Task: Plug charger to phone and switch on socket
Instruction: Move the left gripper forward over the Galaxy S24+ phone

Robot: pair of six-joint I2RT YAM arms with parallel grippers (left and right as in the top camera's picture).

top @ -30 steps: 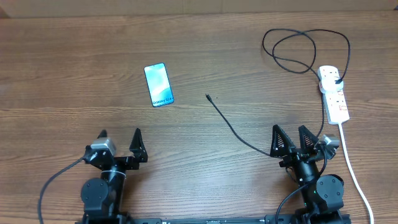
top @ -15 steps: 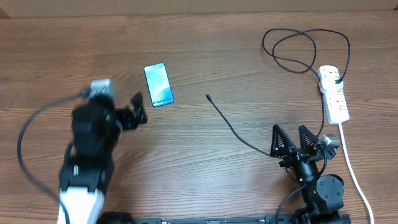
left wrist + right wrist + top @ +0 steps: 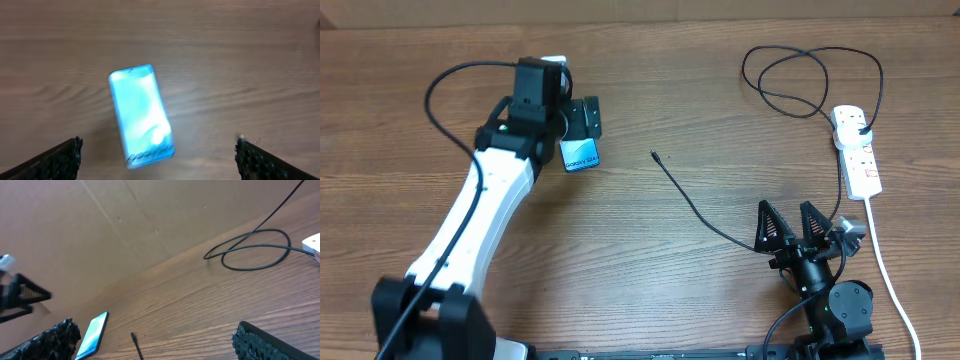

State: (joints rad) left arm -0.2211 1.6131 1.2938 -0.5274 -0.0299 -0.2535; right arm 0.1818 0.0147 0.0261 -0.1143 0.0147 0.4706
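The phone [image 3: 581, 155] lies flat on the wooden table with its light-blue screen lit; it also shows in the left wrist view [image 3: 141, 115] and the right wrist view [image 3: 93, 334]. My left gripper [image 3: 582, 120] is open and hovers over the phone's far end, its fingers [image 3: 159, 160] spread wider than the phone. The black charger cable [image 3: 690, 205] has its free tip [image 3: 655, 156] to the right of the phone, and its plug [image 3: 857, 122] sits in the white power strip [image 3: 858, 150]. My right gripper [image 3: 789, 225] is open and empty near the front edge, beside the cable.
The cable makes a loose loop [image 3: 810, 80] at the back right, also seen in the right wrist view [image 3: 255, 250]. The strip's thick white cord [image 3: 885, 270] runs down to the front right edge. A brown cardboard wall [image 3: 100, 225] stands behind the table.
My left arm has swung from its rest at the front left out to the phone and now hovers over it. The right arm, cable and phone have not moved.
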